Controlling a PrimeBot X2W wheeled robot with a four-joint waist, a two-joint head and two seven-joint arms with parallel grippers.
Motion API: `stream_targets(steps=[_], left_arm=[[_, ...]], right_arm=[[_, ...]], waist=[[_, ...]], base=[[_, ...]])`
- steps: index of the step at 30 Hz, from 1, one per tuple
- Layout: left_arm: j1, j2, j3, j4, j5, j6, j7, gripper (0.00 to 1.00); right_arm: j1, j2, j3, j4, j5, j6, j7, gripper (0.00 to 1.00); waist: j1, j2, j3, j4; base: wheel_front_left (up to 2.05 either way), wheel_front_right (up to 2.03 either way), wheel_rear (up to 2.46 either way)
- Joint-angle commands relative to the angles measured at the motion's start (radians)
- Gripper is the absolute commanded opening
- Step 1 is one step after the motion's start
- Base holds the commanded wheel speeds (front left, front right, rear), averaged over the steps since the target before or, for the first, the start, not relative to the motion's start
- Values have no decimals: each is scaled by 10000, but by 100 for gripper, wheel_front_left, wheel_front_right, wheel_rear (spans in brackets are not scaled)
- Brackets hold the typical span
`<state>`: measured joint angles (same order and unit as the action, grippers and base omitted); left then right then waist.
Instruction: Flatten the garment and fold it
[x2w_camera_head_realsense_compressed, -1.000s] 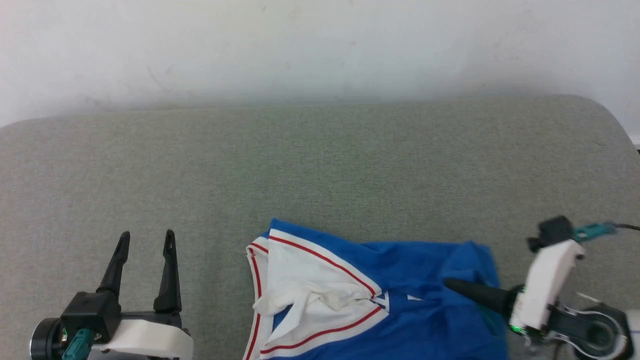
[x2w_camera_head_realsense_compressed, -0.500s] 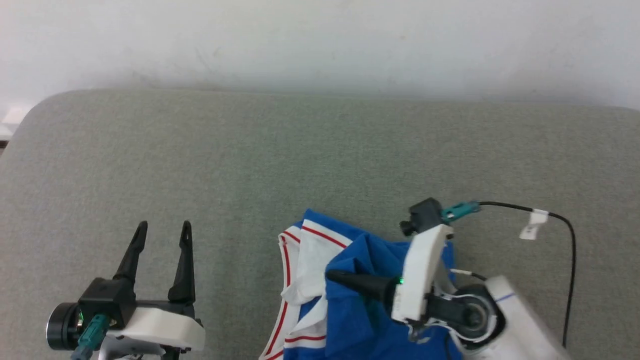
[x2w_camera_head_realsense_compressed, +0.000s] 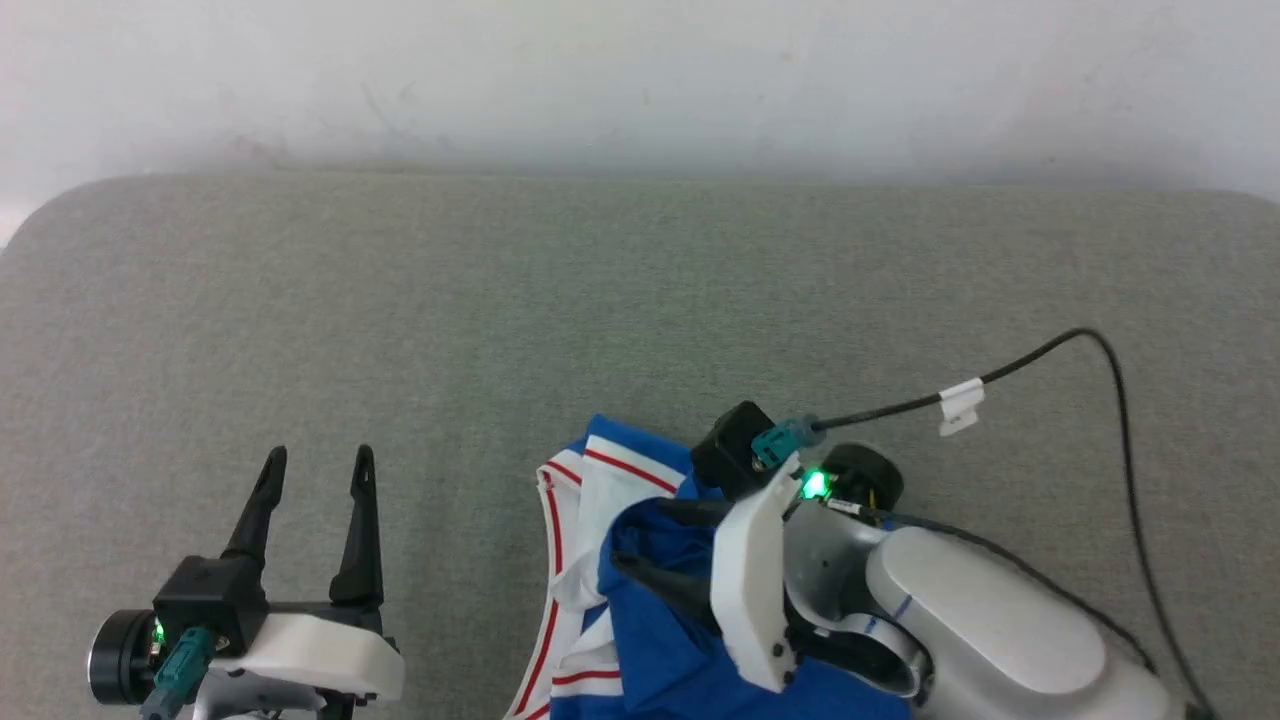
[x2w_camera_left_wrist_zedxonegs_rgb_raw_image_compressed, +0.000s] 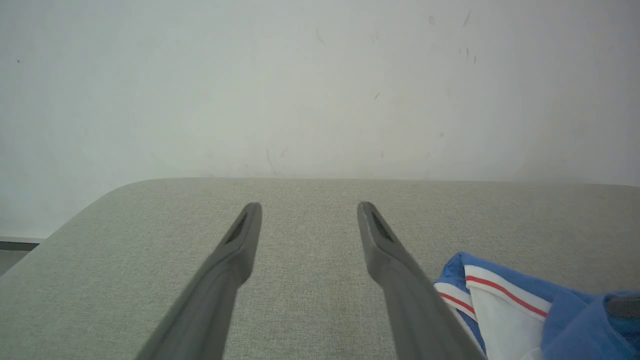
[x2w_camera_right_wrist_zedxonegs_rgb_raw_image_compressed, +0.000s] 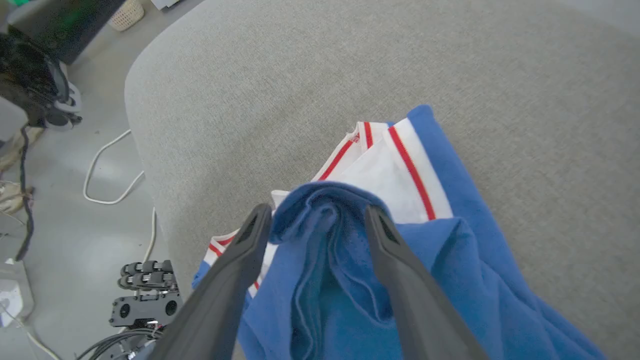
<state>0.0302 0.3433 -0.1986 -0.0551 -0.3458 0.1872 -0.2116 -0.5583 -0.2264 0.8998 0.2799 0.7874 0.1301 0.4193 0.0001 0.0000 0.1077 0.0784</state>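
The right gripper (x2w_camera_right_wrist_zedxonegs_rgb_raw_image_compressed: 317, 212), fingers spread and pinching nothing, straddles a raised blue fold of the garment (x2w_camera_right_wrist_zedxonegs_rgb_raw_image_compressed: 470, 240), which lies bunched at six o'clock in the head view on the grey cushion (x2w_camera_head_realsense_compressed: 600, 300), while the left gripper (x2w_camera_head_realsense_compressed: 320, 455), likewise spread, stands empty at eight o'clock.

garment (x2w_camera_head_realsense_compressed: 650, 640) x1 | L tool (x2w_camera_head_realsense_compressed: 319, 455) + R tool (x2w_camera_head_realsense_compressed: 642, 533) = 2 | grey pad (x2w_camera_head_realsense_compressed: 400, 300) x1 | cable (x2w_camera_head_realsense_compressed: 1030, 356) x1

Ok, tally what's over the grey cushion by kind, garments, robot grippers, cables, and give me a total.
Garments: 1, royal-blue jersey T-shirt with white, red-striped trim
Grippers: 2, dark-fingered left gripper and right gripper
Cables: 1, black cable with white tag
Total: 4
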Motion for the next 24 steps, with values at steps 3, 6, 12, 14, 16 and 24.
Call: stream_targets(steps=[3, 6, 12, 14, 16, 24], left_arm=[[-50, -5, 65, 52, -36, 120, -62, 100], [10, -49, 84, 76, -58, 194, -94, 100], [164, -124, 180, 73, -213, 226, -198, 100], [216, -178, 229, 98, -325, 225, -222, 100], [247, -177, 256, 112, -316, 260, -249, 100], [279, -157, 364, 150, -383, 299, -315, 100]], right_arm=[[-417, -597, 529, -583, -566, 6, -792, 100], [-410, -1163, 529, -1126, -1053, 6, -1643, 100], [953, -1805, -1903, -1693, -2498, 6, -3675, 100], [1711, -1789, -3125, -1771, -2939, 6, -4203, 100], [2442, -1730, -4262, -1904, -3368, 6, -4573, 100], [4951, -794, -7819, -3175, -4464, 6, -5090, 100]], waist=[[-1, 0, -131, -374], [-1, 0, -241, -597], [-1, 0, -391, -1024], [-1, 0, -415, -1142], [-1, 0, -403, -1255], [-1, 0, -381, -1517]], base=[[0, 0, 0], [0, 0, 0], [0, 0, 0], [0, 0, 0], [0, 0, 0], [0, 0, 0]])
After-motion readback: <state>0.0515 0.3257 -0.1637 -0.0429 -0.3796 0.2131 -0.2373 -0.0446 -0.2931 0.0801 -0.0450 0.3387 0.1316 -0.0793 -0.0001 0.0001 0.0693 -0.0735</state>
